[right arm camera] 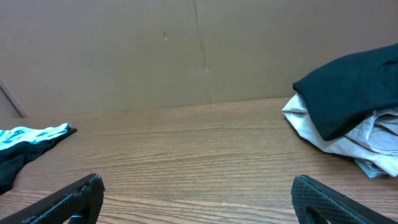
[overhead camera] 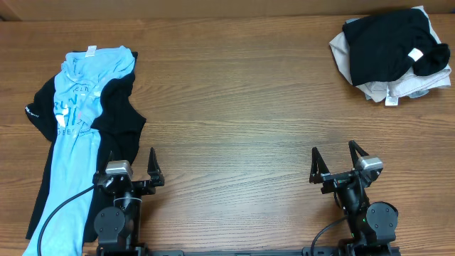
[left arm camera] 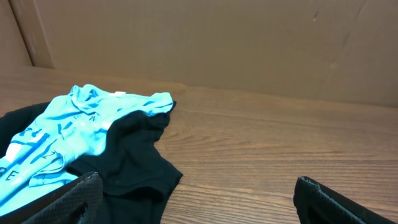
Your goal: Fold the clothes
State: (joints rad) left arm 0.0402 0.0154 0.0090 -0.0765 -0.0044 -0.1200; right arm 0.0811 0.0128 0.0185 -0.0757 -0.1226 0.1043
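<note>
A light blue printed tee [overhead camera: 75, 128] lies stretched over a black garment [overhead camera: 117, 117] at the table's left side; both also show in the left wrist view, the tee [left arm camera: 68, 127] and the black cloth [left arm camera: 134, 155]. A black shirt with a small white label [overhead camera: 387, 46] lies bunched on pale garments [overhead camera: 398, 89] at the back right, and it shows in the right wrist view [right arm camera: 354, 93]. My left gripper [overhead camera: 132, 165] is open and empty at the near left, just beside the black cloth. My right gripper [overhead camera: 334, 161] is open and empty at the near right over bare wood.
The wooden table [overhead camera: 234, 107] spans the whole view. A brown cardboard wall [right arm camera: 186, 50] stands behind its far edge.
</note>
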